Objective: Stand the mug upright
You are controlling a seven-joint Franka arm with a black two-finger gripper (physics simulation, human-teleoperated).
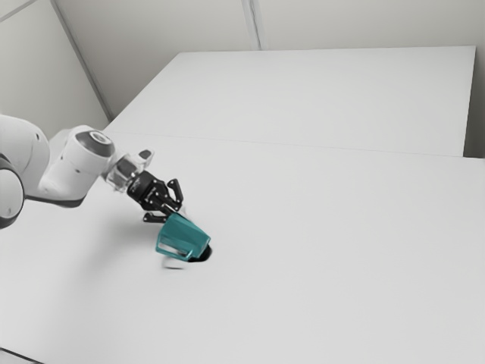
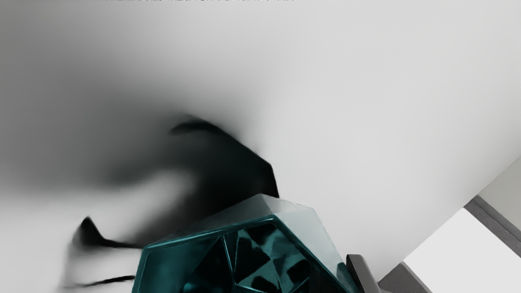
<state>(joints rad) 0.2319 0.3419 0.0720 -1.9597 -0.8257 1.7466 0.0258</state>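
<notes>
Fingers [image 1: 176, 189] of my gripper [image 1: 173, 211] look open, standing well apart, right by the mug [image 1: 183, 236]. In the wrist view, one of them is just beside the rim [image 2: 207, 231], on the outside. I don't see both of them pinching the mug from two sides, so I would not say it is held. The mug is not standing straight. It is tipped over, with its open mouth turned to the gripper and its bottom pointing away, down toward the exterior view's right. The handle [image 1: 159, 243] is on the exterior view's left. I can't tell how much of the mug touches the table [image 1: 303, 265]. I think the step in hand is to take charge of the mug and turn it up. The next move calls for a good, gentle squeeze with both fingers, then a slow turn until the flat bottom sits on the table. If I push with just one finger, the mug could roll or slide away. The handle could bump the table, too.
</notes>
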